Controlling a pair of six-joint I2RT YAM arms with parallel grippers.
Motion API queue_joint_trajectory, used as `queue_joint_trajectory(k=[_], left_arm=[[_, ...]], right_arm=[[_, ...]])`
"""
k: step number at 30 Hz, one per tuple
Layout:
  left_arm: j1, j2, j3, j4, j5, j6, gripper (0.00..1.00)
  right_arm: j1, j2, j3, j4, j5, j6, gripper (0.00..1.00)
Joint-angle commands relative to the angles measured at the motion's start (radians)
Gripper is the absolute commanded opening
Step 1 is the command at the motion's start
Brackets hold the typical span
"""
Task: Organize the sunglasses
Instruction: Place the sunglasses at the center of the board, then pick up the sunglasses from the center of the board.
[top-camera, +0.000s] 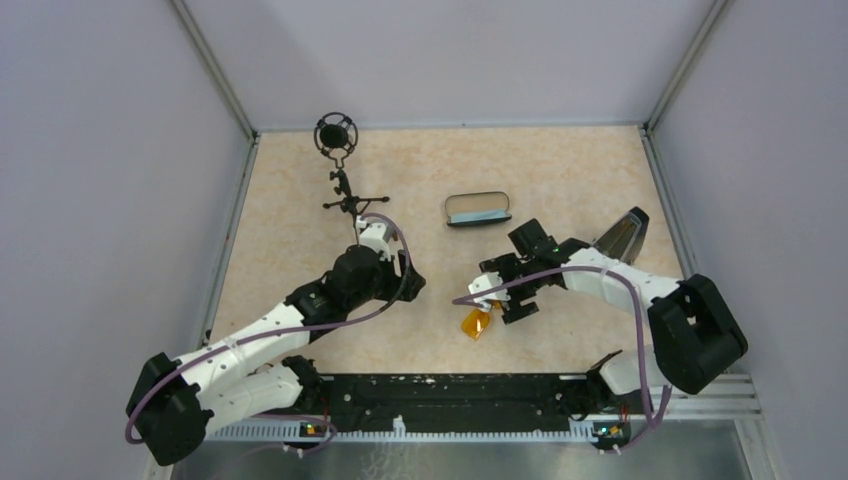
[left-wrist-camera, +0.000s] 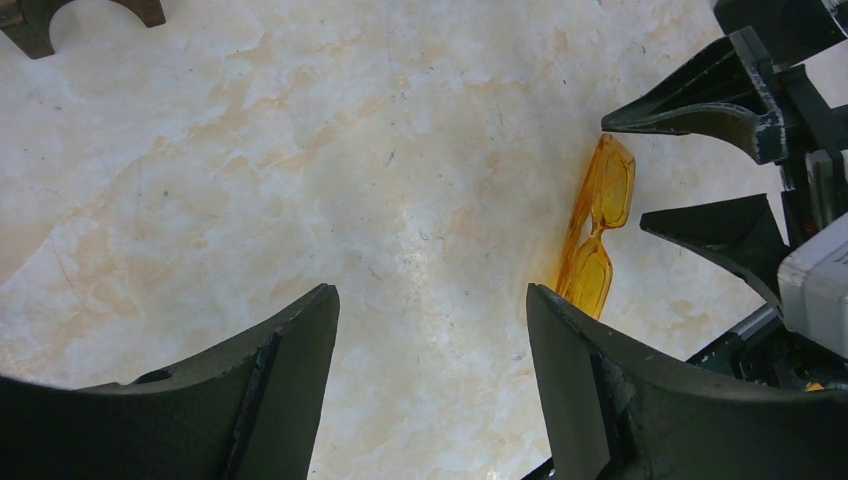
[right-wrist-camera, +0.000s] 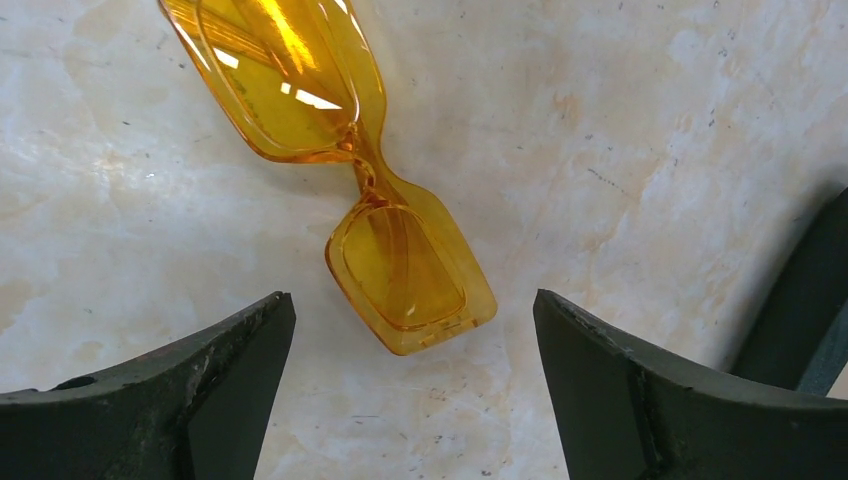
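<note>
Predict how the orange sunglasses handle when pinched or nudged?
The sunglasses look like thin translucent plastic: probably light and stiff. Glossy, glare-catching surfaces: likely slippery in a pinch. On the smooth table, a nudge should slide them, not roll.

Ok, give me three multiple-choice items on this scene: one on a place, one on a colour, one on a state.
1. Where are the sunglasses?
A. in the black case
B. on the table, under the right gripper
C. lifted in the air
2. Their lenses are:
A. blue
B. clear
C. orange
3. The right gripper is:
A. open, holding nothing
B. shut on the sunglasses
C. shut, empty
Answers: B, they lie on the marbled top between its fingers; C, both lenses show amber-orange; A, a wide gap separates its fingers.
</note>
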Motion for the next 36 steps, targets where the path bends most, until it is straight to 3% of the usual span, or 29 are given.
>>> queue_joint_trajectory(k=[1, 7, 22, 30, 36], left_arm=[[-0.002, -0.022, -0.005, 0.028, -0.002, -0.012, 0.76], [-0.003, -0.025, -0.010, 0.028, 0.009, -0.020, 0.76], [-0.002, -0.034, -0.029, 0.044, 0.028, -0.041, 0.76], [-0.003, -0.034, -0.044, 0.047, 0.042, -0.049, 0.76], [-0.002, -0.035, -0.047, 0.049, 0.044, -0.050, 0.76]], right_arm=[[0.009, 0.040, 0.012, 0.055, 0.014, -0.035, 0.88], [0.008, 0.085, 0.036, 0.005, 0.027, -0.040, 0.76], [0.009, -0.013, -0.029, 0.038, 0.021, 0.048, 0.55], [0.009, -0.006, -0.060, 0.056, 0.025, 0.053, 0.61], [0.009, 0.004, -0.047, 0.055, 0.014, 0.071, 0.60]])
